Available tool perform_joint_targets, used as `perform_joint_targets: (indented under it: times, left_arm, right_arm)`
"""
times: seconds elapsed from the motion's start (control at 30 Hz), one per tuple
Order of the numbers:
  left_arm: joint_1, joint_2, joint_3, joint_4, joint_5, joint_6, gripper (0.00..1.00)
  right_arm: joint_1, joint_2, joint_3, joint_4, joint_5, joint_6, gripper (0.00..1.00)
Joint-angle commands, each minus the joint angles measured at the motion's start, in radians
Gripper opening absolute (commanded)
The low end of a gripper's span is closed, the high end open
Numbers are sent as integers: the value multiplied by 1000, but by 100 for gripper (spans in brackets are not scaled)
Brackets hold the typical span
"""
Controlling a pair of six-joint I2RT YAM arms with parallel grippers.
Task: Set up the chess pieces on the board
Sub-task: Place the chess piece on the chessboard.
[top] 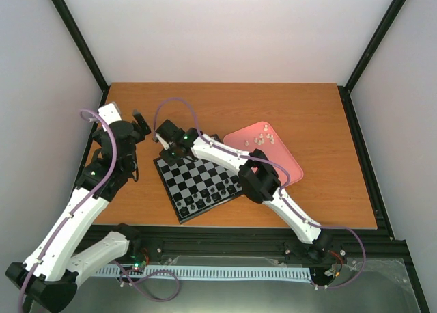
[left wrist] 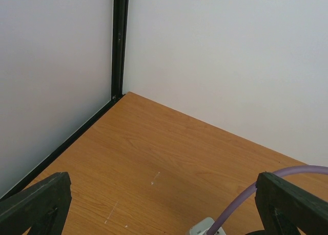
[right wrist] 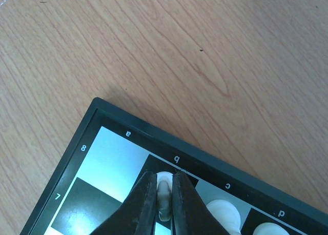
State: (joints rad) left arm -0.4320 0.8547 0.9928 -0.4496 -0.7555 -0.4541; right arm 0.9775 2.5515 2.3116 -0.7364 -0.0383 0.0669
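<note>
Board (top: 179, 211) first, dark figures (top: 213, 192) on its near rows. At its far-left corner, right gripper (right wrist: 164, 180) pinches a white piece (right wrist: 164, 191) at b8. Further right, pink tray (top: 288, 167) holds chess pieces (top: 262, 139). Left gripper (left wrist: 164, 209) gapes wide, empty, over wooden table (left wrist: 169, 153); white walls (left wrist: 220, 55) behind.

On the board (right wrist: 154, 137) frame: letters a, b, c, d; numbers 8 and 7.

We see a matt wood-grain table (right wrist: 205, 50), a board (right wrist: 148, 142) with a smooth black plastic frame and glossy squares, a smooth cream plastic-looking chess piece (right wrist: 163, 191), a smooth pink plastic tray (top: 287, 159) and matt white walls (left wrist: 230, 65).
</note>
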Motion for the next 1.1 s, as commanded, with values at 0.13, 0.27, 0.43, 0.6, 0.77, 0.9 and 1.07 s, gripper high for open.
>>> perform_joint_targets:
  times: [0.13,0.27,0.43,0.6,0.77,0.9,1.07]
  left_arm:
    - [7,6,6,14,-1,-9,100]
    - [7,16,11,13,1,-8,100]
    - [7,17,15,10,-2,-6,100]
    - [7,17,18,8,-5,-6,100]
    - [7,15,19,5,-7,-6,100]
    - [7,18,21,5,-6,-6,100]
    - [7,19,21,2,-5,-8,100]
  right_arm:
    - [10,13,31,-28,-3,-21,15]
    - [10,-2,27,-32,-14,-24,24]
    - [12,-30,22,-32,-33,-35,25]
    - [19,-67,11,-32,-54,-54,25]
    - [25,-142,-52,3,-54,-56,30]
    - [28,-214,-107,33,-12,-58,40]
    - [27,-320,-229,101,122,-54,45]
